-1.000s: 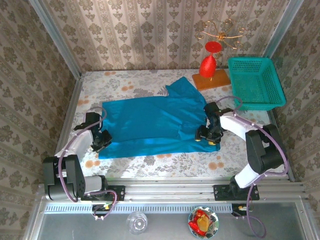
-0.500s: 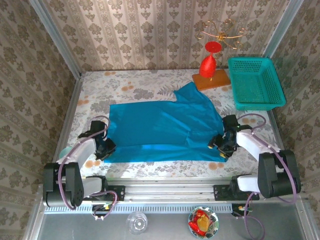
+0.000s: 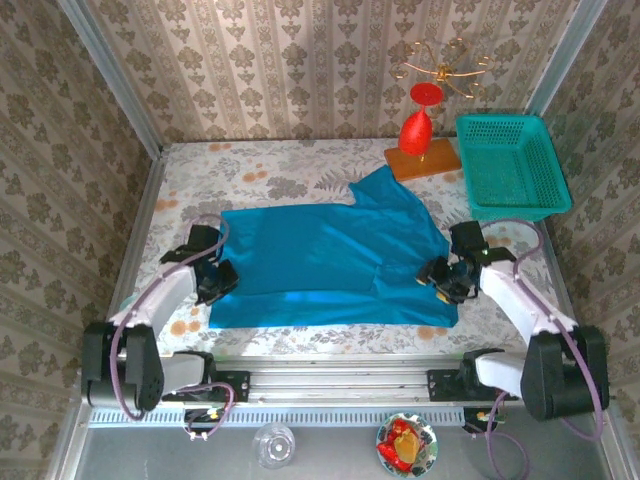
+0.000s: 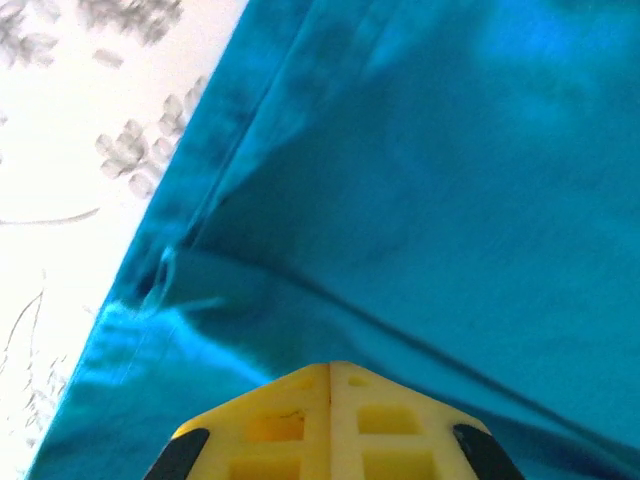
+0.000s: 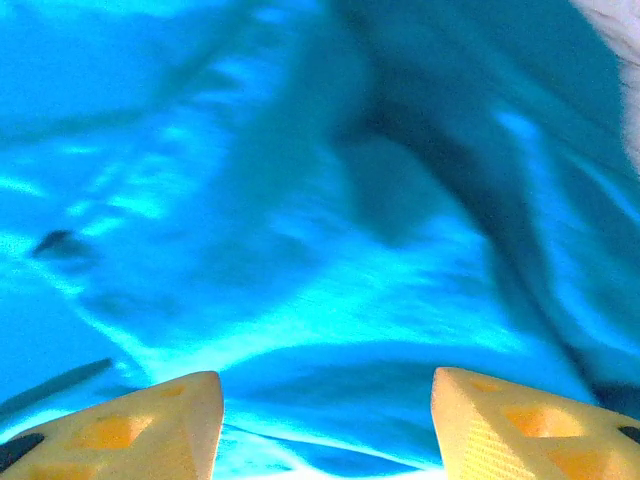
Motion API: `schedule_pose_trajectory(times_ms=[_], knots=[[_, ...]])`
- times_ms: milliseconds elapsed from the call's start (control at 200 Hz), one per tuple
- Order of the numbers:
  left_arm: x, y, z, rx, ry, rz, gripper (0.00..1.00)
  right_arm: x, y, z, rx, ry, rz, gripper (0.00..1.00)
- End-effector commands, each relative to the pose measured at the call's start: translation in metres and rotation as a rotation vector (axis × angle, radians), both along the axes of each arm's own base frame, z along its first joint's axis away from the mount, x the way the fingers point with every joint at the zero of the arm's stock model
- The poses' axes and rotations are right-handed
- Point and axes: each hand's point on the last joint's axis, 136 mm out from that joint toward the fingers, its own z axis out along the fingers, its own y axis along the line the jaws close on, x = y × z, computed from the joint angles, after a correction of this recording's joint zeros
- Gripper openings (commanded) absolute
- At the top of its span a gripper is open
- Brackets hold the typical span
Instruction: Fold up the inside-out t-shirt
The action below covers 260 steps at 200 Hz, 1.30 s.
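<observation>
- Papered walls (image 3: 300, 70) enclose a floral table (image 3: 300, 165); a teal basket (image 3: 510, 165) stands at the far right corner, well apart from the work.
- Spread flat across the middle of the table lies the shirt (image 3: 320, 260), its long axis left to right. One sleeve reaches toward the far right, and the near hem runs almost straight, close to the table's near edge.
- At the shirt's left edge sits the left gripper (image 3: 222, 280). The wrist view shows its fingers pressed together with the cloth lying beneath their tips, so it appears to pinch nothing.
- At the shirt's right edge sits the right gripper (image 3: 438, 278). Its fingers stand apart with blue cloth lying beyond the gap, and nothing is clamped.
- Change over the last second: the shirt has slid nearer and to the right, so its right edge now lies farther out. The right arm has swung outward with it.
- Meaning, as judged from the flat lie: the cloth has been tugged straight. No fold is yet made, and the next move probably calls for a grip at both sides.
</observation>
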Motion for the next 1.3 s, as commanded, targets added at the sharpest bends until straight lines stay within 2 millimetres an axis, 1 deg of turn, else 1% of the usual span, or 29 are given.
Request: schedule_pose_trajectory(times_ms=[0, 30, 45, 55, 80, 140, 170, 240, 250, 275, 325, 460, 565, 610, 625, 705, 795, 905, 965, 1015, 1090, 1110, 1215, 1295], knots=[[0.002, 0.004, -0.016, 0.050, 0.059, -0.052, 0.03, 0.031, 0.031, 0.007, 0.133, -0.057, 0.136, 0.59], [0.003, 0.005, -0.021, 0.052, 0.071, -0.051, 0.03, 0.038, 0.035, 0.007, 0.151, -0.067, 0.149, 0.59], [0.003, 0.005, -0.024, 0.053, 0.078, -0.049, 0.03, 0.039, 0.037, -0.001, 0.159, -0.039, 0.151, 0.59], [0.003, 0.006, -0.025, 0.054, 0.081, -0.046, 0.03, 0.044, 0.038, -0.002, 0.163, -0.050, 0.153, 0.59], [0.002, 0.008, -0.029, 0.056, 0.092, -0.039, 0.03, 0.048, 0.039, -0.008, 0.166, -0.044, 0.153, 0.59], [0.002, 0.012, -0.034, 0.067, 0.094, -0.023, 0.03, 0.050, 0.032, -0.025, 0.125, 0.006, 0.126, 0.59], [0.001, 0.018, -0.037, 0.085, 0.098, -0.006, 0.04, 0.048, 0.023, -0.035, 0.078, 0.047, 0.099, 0.59], [-0.005, 0.031, -0.044, 0.117, 0.124, 0.038, 0.04, 0.042, 0.004, -0.051, -0.009, 0.109, 0.040, 0.57], [-0.006, 0.033, -0.045, 0.116, 0.129, 0.042, 0.04, 0.036, 0.002, -0.054, -0.020, 0.135, 0.031, 0.57], [-0.009, 0.036, -0.047, 0.115, 0.141, 0.057, 0.04, 0.030, -0.004, -0.059, -0.040, 0.166, 0.009, 0.57], [-0.014, 0.042, -0.049, 0.117, 0.154, 0.073, 0.05, 0.024, -0.005, -0.061, -0.034, 0.176, -0.010, 0.57], [-0.026, 0.051, -0.049, 0.123, 0.167, 0.101, 0.06, 0.004, -0.009, -0.060, -0.040, 0.181, -0.072, 0.57], [-0.033, 0.049, -0.050, 0.086, 0.170, 0.123, 0.07, -0.012, -0.008, -0.058, -0.027, 0.182, -0.100, 0.57], [-0.033, 0.049, -0.050, 0.076, 0.164, 0.133, 0.07, -0.019, -0.007, -0.059, -0.022, 0.190, -0.105, 0.57], [-0.033, 0.048, -0.049, 0.074, 0.161, 0.136, 0.07, -0.018, -0.006, -0.054, -0.018, 0.165, -0.105, 0.57], [-0.028, 0.047, -0.042, 0.063, 0.125, 0.138, 0.07, -0.023, -0.003, -0.049, -0.006, 0.150, -0.106, 0.57], [-0.015, 0.048, -0.024, 0.067, 0.072, 0.124, 0.07, -0.018, -0.001, -0.034, 0.002, 0.110, -0.082, 0.57], [0.008, 0.053, 0.001, 0.104, -0.006, 0.086, 0.08, 0.004, -0.002, -0.010, -0.023, 0.010, -0.016, 0.57], [0.017, 0.053, 0.011, 0.112, -0.030, 0.052, 0.08, 0.016, 0.003, -0.001, -0.015, -0.028, 0.044, 0.57], [0.026, 0.049, 0.019, 0.100, -0.047, 0.015, 0.08, 0.024, 0.012, 0.003, 0.021, -0.041, 0.096, 0.57], [0.037, 0.035, 0.027, 0.043, -0.076, -0.058, 0.09, 0.030, 0.021, 0.002, 0.049, -0.023, 0.157, 0.57], [0.040, 0.030, 0.028, 0.027, -0.087, -0.078, 0.09, 0.031, 0.022, -0.004, 0.050, 0.003, 0.167, 0.56], [0.053, -0.008, 0.038, -0.080, -0.151, -0.216, 0.12, 0.037, 0.037, -0.008, 0.090, 0.014, 0.231, 0.52], [0.061, -0.044, 0.049, -0.150, -0.215, -0.321, 0.17, 0.040, 0.039, -0.008, 0.030, 0.025, 0.271, 0.52]])
